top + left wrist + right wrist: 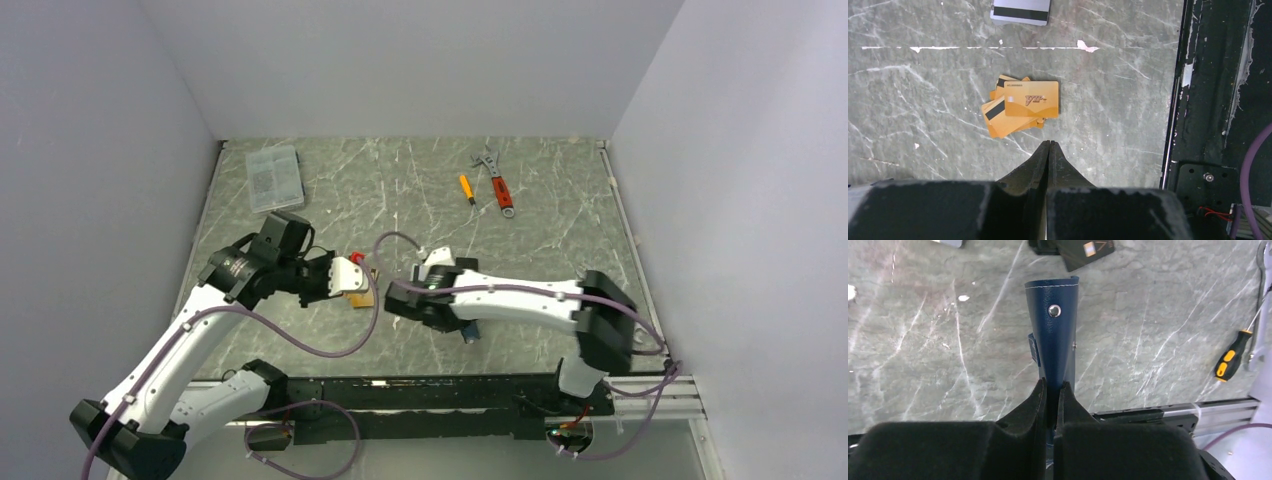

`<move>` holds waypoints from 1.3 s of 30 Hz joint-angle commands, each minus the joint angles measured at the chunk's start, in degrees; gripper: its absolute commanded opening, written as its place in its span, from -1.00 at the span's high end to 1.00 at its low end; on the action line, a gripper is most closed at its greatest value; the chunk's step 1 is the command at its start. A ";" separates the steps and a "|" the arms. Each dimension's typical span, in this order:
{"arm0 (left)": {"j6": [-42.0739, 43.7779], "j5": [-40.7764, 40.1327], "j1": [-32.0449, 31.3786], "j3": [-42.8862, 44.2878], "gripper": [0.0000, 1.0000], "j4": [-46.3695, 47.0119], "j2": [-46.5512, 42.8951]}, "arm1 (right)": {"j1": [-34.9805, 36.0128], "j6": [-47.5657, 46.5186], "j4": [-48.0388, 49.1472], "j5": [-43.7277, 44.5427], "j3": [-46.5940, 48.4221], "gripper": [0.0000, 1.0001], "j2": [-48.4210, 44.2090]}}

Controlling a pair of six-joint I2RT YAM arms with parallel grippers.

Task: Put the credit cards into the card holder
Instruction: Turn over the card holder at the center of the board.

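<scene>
One card holder point(1053, 337), two screwdrivers point(1230, 360)

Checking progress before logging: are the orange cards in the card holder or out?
Out. The orange cards lie fanned on the table, apart from the card holder pinched in the right gripper.

Card holder point(1053, 335): lower end hidden between the fingers of the right gripper point(1052, 386); inside faces not visible; in the top view almost wholly under the right arm point(520, 298).
Orange cards point(1020, 107): lower ones covered by the top card; number cannot be told.
White-grey card point(1020, 11): far part cut off by the upper edge of the left wrist view.
Black cards point(1078, 257): cut off by the upper edge of the right wrist view; number unclear.
Wrench point(1263, 270): mostly beyond that view's right edge.
Clear box point(273, 177): contents too small to make out.
</scene>
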 commanded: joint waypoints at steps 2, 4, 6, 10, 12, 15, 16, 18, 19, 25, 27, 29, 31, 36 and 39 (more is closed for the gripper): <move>0.65 2.47 1.93 0.34 0.86 -3.25 -2.52 | 4.98 0.93 -4.47 3.84 8.64 1.00 11.69; 1.13 2.22 2.34 0.35 0.86 -4.35 -3.32 | 6.37 -0.79 -2.34 2.29 11.01 1.00 15.41; 1.27 1.67 2.63 0.15 0.86 -5.19 -4.27 | 7.16 -2.40 0.18 0.59 12.07 1.00 18.00; 1.74 0.87 2.80 -0.47 0.85 -6.83 -6.11 | 7.26 -4.22 6.27 -4.03 10.10 0.72 19.81; 1.99 0.51 2.92 -0.58 0.84 -7.52 -6.77 | 7.20 -5.19 10.03 -6.56 8.31 0.57 19.24; 1.75 0.31 2.89 -0.21 0.78 -8.13 -7.14 | 6.96 -6.73 12.80 -8.05 8.13 0.16 18.78; 1.81 0.47 2.89 0.10 0.76 -8.63 -7.06 | 6.76 -7.21 13.54 -8.58 8.23 0.06 18.49; 1.96 1.03 2.94 0.98 0.72 -9.63 -6.68 | 6.42 -7.84 15.71 -10.02 7.49 -0.02 17.20; 1.97 1.33 2.94 1.50 0.71 -10.07 -6.56 | 6.03 -8.09 16.95 -11.01 6.55 -0.03 16.30; 2.15 2.61 2.93 1.91 0.63 -10.00 -6.55 | 3.15 -8.27 21.02 -15.03 2.00 -0.28 10.71; 2.46 3.78 2.96 2.13 0.61 -9.61 -6.47 | 2.08 -8.30 21.78 -15.57 0.66 -0.28 8.02; 3.30 4.57 2.94 1.74 0.61 -8.95 -6.23 | 0.41 -8.70 23.19 -16.01 -1.25 -0.24 3.49; 4.84 5.73 2.96 1.43 0.57 -8.95 -5.30 | -2.53 -9.31 24.88 -17.48 -3.76 -0.17 -1.32; 6.24 8.81 0.60 2.06 0.46 -8.05 -1.20 | -8.47 -10.39 25.06 -17.36 -8.89 -0.05 -8.57; 3.29 4.84 -6.93 1.39 0.47 -4.29 1.32 | -10.79 -10.39 25.39 -17.57 -12.09 0.00 -9.60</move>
